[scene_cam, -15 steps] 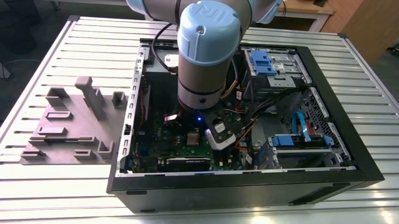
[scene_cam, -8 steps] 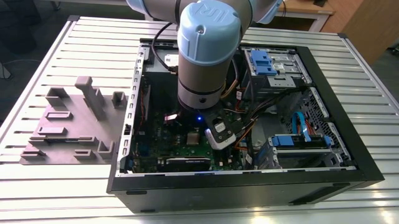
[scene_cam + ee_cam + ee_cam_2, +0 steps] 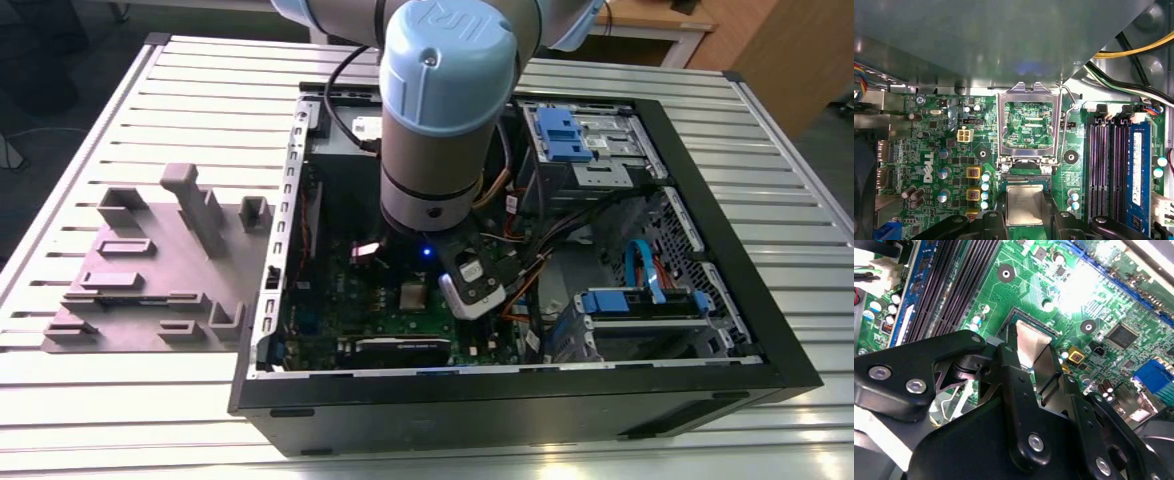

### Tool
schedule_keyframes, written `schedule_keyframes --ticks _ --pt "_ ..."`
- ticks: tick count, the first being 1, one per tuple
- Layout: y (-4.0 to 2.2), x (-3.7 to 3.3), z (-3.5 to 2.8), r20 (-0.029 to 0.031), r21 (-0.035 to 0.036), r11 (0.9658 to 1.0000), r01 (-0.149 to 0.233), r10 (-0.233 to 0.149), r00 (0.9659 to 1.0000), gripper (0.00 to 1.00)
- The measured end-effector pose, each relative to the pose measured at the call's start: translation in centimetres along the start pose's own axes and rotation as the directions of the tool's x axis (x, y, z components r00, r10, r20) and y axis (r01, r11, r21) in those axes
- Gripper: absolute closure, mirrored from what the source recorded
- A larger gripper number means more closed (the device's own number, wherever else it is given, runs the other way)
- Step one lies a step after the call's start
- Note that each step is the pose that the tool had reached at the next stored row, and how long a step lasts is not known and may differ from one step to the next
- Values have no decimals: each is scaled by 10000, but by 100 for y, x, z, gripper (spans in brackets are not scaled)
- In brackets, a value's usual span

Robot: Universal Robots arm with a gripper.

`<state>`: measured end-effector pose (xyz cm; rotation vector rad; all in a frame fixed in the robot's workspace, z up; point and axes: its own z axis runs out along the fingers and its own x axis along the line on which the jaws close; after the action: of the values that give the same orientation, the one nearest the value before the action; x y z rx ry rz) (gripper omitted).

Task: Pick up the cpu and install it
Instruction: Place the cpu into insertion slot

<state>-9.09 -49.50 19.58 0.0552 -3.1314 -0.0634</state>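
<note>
The cpu is a small silvery square chip lying over the socket on the green motherboard. My gripper straddles it, with a black finger pressed against each side edge. In the second wrist view the cpu shows between the same two black fingers, low against the dark socket rim. The silver socket frame stands flipped open just beyond the chip. In the exterior view my arm reaches down into the open computer case over the motherboard.
Black memory slots and a blue memory module run beside the socket. Yellow and black cables hang near the case wall. Blue drive brackets sit in the case's right half. A grey parts fixture lies on the slatted table, on the exterior view's left.
</note>
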Motion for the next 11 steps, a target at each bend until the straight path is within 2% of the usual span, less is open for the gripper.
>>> schedule_keyframes --ticks 3,7,11 --pt "0 0 8 3 -11 10000 0 0 10000 62" --pt "0 -1 15 10 -65 10000 1 -1 10000 62" --pt "-1 0 26 16 -75 10000 1 -1 10000 62"
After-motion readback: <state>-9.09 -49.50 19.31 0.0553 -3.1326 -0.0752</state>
